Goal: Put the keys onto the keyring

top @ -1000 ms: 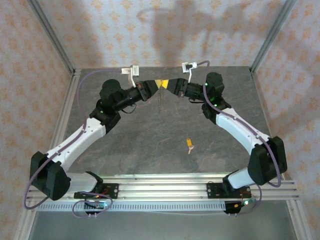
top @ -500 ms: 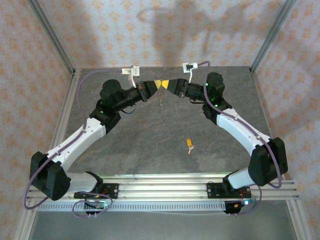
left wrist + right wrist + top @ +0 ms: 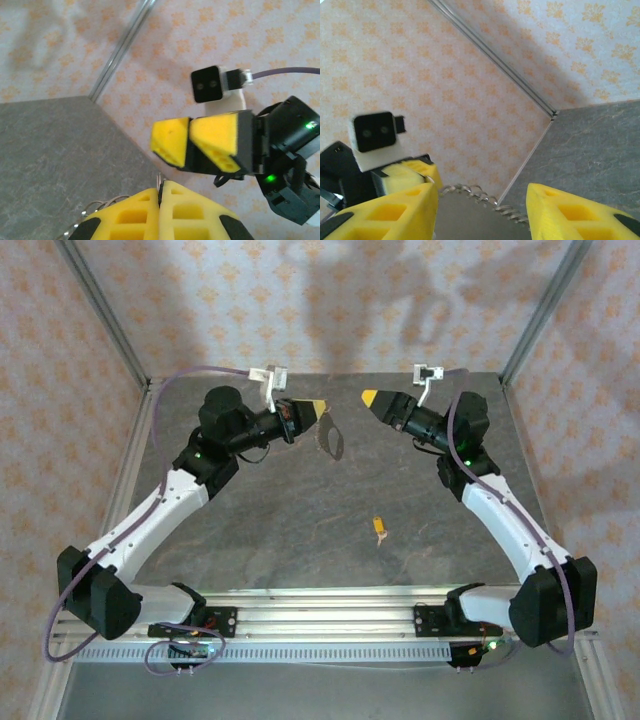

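**Keyring pinched in my left gripper, key lying on the table**

My left gripper [image 3: 314, 407] is closed, and its yellow tips pinch the top of the keyring [image 3: 331, 439]. The keyring hangs down from the tips as a thin oval loop, over the far middle part of the table [image 3: 250, 540]. In my left wrist view the two fingers [image 3: 130, 220] are pressed together with no gap. A piece of the wire, with small tooth-like pieces on it, comes out at their lower left side.

My right gripper [image 3: 370, 397] stands opened and grips nothing. It faces the left gripper, near to it but apart, and it does not touch the keyring. In my right wrist view its two yellow fingers are clearly separated. Between them, further away, I see the toothed edge of the keyring.

The key [image 3: 379, 526], with its orange-yellow head, lies flat on the table a little right of the middle. It is closer to my bases than both grippers and well apart from the keyring. I cannot tell whether any other key hangs on the ring.
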Motion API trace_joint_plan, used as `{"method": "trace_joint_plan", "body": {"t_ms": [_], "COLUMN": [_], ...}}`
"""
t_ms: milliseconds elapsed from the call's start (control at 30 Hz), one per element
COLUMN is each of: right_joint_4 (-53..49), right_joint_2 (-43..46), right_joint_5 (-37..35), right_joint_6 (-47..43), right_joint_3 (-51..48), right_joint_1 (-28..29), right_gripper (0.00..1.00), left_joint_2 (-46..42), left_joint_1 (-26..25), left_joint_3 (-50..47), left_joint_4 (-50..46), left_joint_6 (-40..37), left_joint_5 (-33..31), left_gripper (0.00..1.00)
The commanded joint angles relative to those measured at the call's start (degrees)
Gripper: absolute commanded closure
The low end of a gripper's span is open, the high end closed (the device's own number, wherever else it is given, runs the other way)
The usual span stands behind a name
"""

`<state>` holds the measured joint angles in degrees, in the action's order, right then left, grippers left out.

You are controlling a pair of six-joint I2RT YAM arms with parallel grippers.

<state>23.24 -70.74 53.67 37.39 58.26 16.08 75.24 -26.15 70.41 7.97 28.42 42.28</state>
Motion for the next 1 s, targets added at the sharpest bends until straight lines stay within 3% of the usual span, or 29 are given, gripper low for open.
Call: {"method": "trace_joint_plan", "body": {"t_ms": [0, 433, 767, 967], "right_joint_4": [0.44, 6.76, 3.94, 3.47], "right_joint_2": [1.15, 0.22, -0.82, -0.45], "right_joint_5": [3.54, 11.18, 12.25, 12.51], "right_joint_6": [-1.64, 0.24, -2.43, -2.89], "right_joint_3": [-0.75, 0.75, 2.47, 2.03], "right_joint_1": [-0.01, 1.3, 3.96, 4.4], "right_gripper": [0.52, 0.6, 0.67, 0.79], "left_joint_2": [1.58, 5.94, 7.07, 7.0], "left_joint_1": [-0.3, -0.74, -1.45, -1.62], "left_joint_3": [4.85, 11.38, 13.35, 13.35], "left_joint_4": [-5.75, -12.12, -14.04, -14.03], "left_joint_6": [-6.63, -11.84, -13.02, -13.04], "left_joint_5": [5.52, 13.32, 13.97, 13.73], "left_gripper": [1.0, 1.0, 1.0, 1.0]}}
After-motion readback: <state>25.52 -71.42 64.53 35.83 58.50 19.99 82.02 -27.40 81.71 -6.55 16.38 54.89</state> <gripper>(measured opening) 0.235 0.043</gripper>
